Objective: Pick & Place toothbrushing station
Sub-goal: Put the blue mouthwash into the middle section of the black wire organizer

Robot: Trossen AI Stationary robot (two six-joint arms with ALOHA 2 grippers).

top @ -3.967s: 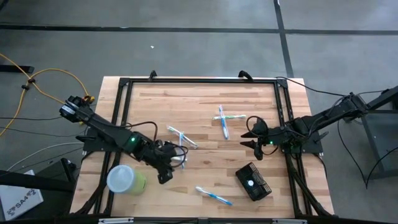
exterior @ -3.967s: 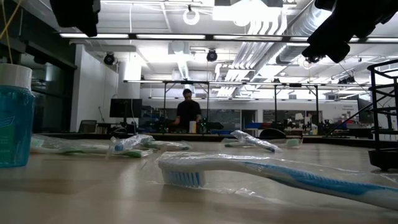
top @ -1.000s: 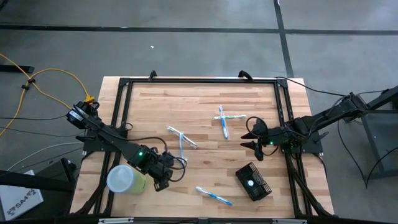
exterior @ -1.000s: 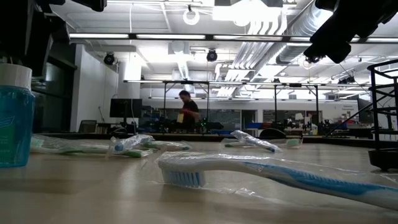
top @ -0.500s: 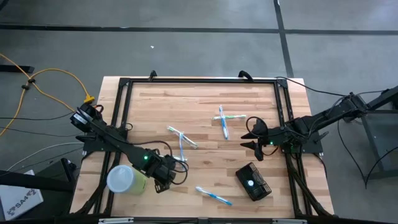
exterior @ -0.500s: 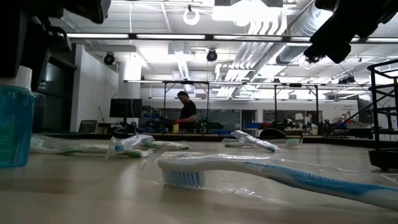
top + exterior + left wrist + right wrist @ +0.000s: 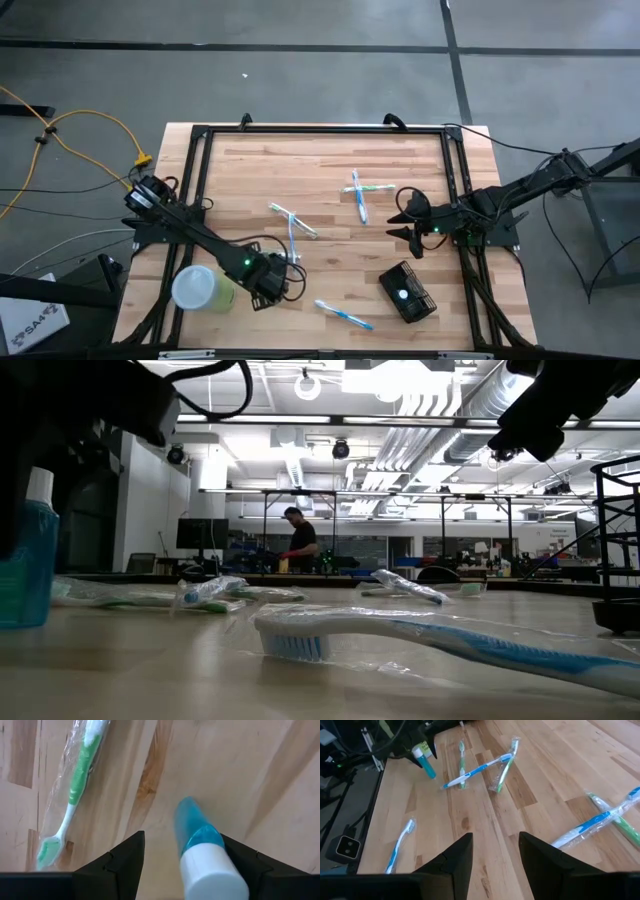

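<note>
Six wrapped toothbrushes [image 7: 343, 315] lay on the table [image 7: 250, 170], one black holder [image 7: 407, 293] sat near the right gripper [image 7: 398, 223], which was spread and empty, and the left gripper [image 7: 270, 292] was spread around one blue bottle [image 7: 205, 855].

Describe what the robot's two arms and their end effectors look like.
Both arms are dark, slim, jointed links with black cables looped alongside. The left arm and right arm each show a small green light. The left end effector and right end effector each have two black, wedge-shaped fingers.
</note>
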